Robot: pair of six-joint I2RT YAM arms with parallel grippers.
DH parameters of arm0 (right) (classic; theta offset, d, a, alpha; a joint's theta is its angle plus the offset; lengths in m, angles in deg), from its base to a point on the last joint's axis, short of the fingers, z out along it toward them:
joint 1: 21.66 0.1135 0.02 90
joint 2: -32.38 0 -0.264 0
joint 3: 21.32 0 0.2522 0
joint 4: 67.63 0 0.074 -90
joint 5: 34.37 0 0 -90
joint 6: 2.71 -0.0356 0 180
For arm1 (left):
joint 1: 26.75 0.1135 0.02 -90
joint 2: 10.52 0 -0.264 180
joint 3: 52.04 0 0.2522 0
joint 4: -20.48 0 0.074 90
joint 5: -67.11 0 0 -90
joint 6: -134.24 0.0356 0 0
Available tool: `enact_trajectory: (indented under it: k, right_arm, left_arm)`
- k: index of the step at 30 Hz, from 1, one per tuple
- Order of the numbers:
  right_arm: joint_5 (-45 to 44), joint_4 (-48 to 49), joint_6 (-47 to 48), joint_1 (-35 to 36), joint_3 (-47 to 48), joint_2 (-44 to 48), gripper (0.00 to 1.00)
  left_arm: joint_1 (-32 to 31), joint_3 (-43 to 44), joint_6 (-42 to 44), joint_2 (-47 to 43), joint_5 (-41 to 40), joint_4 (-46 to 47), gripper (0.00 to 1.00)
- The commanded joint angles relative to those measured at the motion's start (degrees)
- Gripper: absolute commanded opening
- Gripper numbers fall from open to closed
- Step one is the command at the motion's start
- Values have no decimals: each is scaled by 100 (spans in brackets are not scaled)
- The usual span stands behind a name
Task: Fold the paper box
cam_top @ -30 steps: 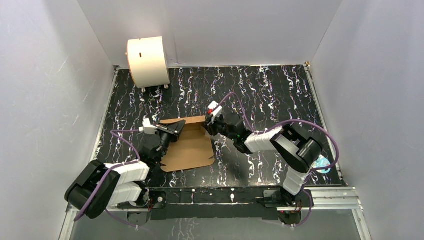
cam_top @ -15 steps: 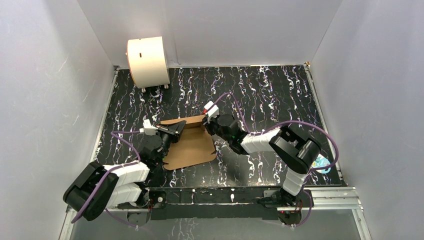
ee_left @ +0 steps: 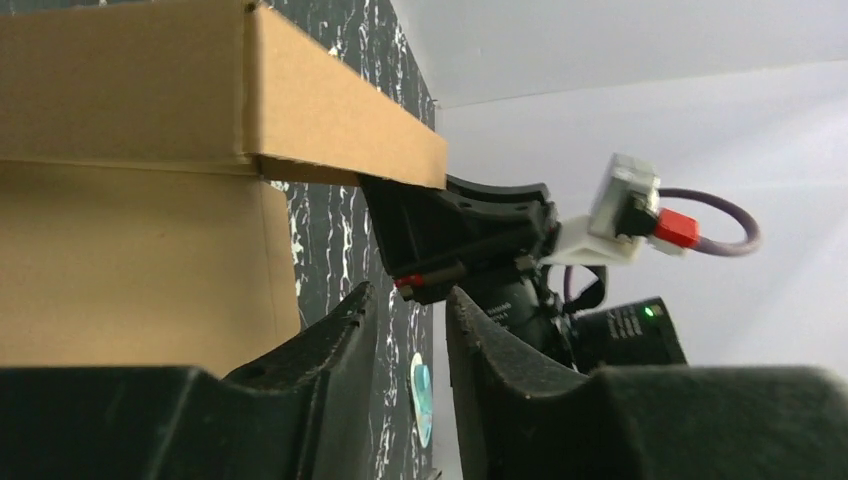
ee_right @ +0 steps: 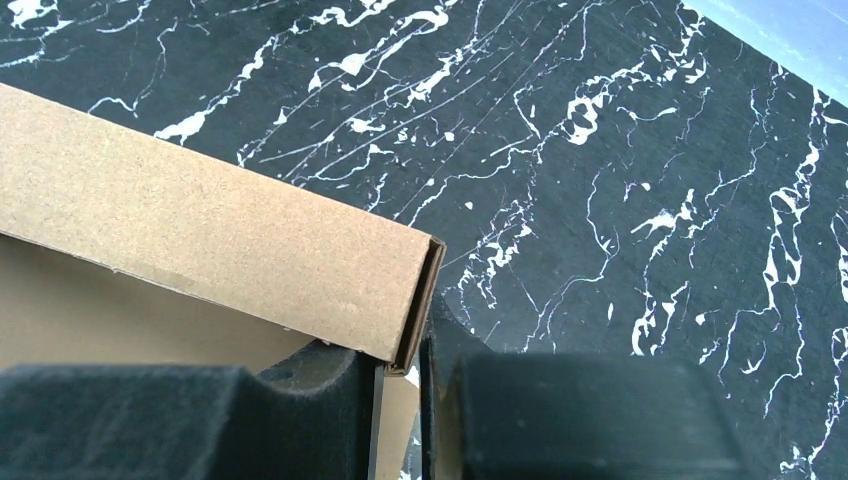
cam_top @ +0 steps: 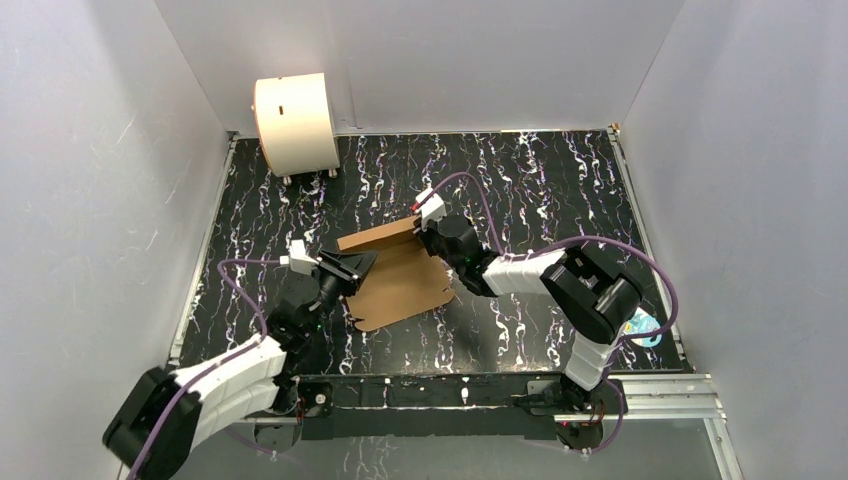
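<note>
We see the paper box (cam_top: 400, 285) near the middle of the black marbled table (cam_top: 540, 190), between the two arms and turned at a slant. It is a shallow, half-formed tray of brown board. Its far wall stands folded up as a hollow double strip, and the rest of the sheet lies open toward the near edge, showing only its own bare inner face and a notched die-cut rim. The right gripper (cam_top: 428, 228) is at the right end of that far wall. In the right wrist view, the wall's open end on the paper box (ee_right: 200, 230) runs straight into the narrow slot of the right gripper (ee_right: 400, 355), so we read it as clamped on the board. The left gripper (cam_top: 350, 275) sits at the box's left edge. In its own view the left gripper (ee_left: 408, 300) has its fingers a little apart, with table showing through the gap and the box panel (ee_left: 130, 200) lying just outside one finger. A cream-white drum (cam_top: 295, 122) stands in the far left corner, well apart, and its inside is hidden from us. We cannot tell whether the box's base rests flat or is lifted. A small teal object (cam_top: 645, 325) is half hidden behind the right arm.
</note>
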Motion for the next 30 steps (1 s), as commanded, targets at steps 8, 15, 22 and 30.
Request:
enact_trajectory:
  k: [8,15,22,30]
  right_arm:
    - [990,-777,583,-136,294,284,5]
    - [1756,-1034,759,-167,280,354,5]
    - [2179,-1118,840,-165,228,401,7]
    - [2208,-907,783,-164,173,272,7]
  left_arm:
    - [-1,2057,2478,-1998,-401,-4674,50]
    - [98,3585,3856,-491,-308,-5770,62]
    - [1373,3951,3766,942,2323,-4853,68]
    - [1600,4220,3591,2294,3864,-4177,70]
